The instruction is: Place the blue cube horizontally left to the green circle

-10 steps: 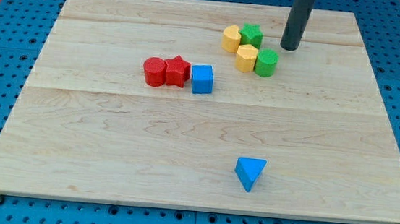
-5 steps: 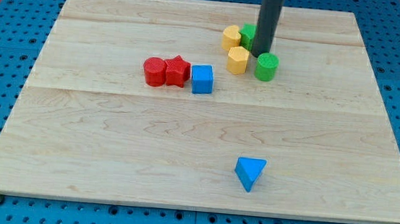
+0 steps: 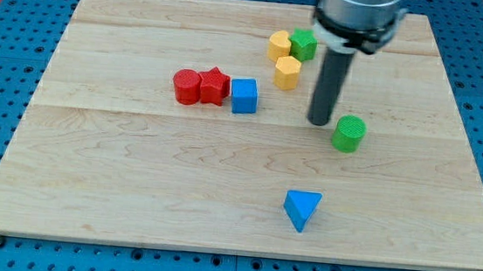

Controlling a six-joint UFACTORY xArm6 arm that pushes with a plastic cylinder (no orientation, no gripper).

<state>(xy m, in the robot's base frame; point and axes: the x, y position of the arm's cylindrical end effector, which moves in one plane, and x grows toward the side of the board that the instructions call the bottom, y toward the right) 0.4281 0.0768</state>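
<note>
The blue cube [image 3: 244,95] sits near the board's middle, touching a red star [image 3: 214,86] on its left. The green circle [image 3: 348,133] stands alone at the view's right of centre, lower than the cube. My tip [image 3: 319,121] rests on the board just left of and slightly above the green circle, well to the right of the blue cube. The rod rises from there to the arm's dark collar at the view's top.
A red circle [image 3: 187,87] touches the red star. Two yellow blocks [image 3: 279,45] [image 3: 287,71] and a green star [image 3: 303,43] cluster near the view's top. A blue triangle [image 3: 303,208] lies toward the view's bottom.
My tip has swept from the view's top right, through the cluster, down to the middle right. The green circle was pushed down and right, away from the yellow blocks.
</note>
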